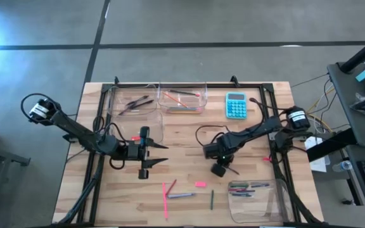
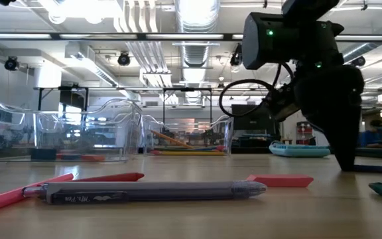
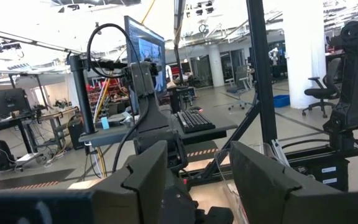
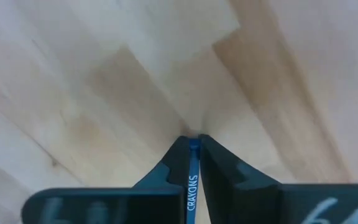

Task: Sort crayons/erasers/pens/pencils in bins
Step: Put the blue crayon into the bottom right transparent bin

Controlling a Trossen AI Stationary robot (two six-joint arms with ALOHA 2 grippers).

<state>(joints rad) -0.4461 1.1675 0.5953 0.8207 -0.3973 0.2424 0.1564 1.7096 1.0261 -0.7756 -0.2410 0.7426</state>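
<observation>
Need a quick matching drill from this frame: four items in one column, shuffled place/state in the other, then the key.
Column 1
1. right gripper
2. left gripper
3. calculator
4. pink eraser

Column 2
A. lying loose on the wood near the table's front edge
B. shut on a blue crayon, fingertips down at the table
C. open, holding nothing, left of centre
D. at the back of the table, just right of the bins

Pairs: 1-B, 2-C, 3-D, 4-A
</observation>
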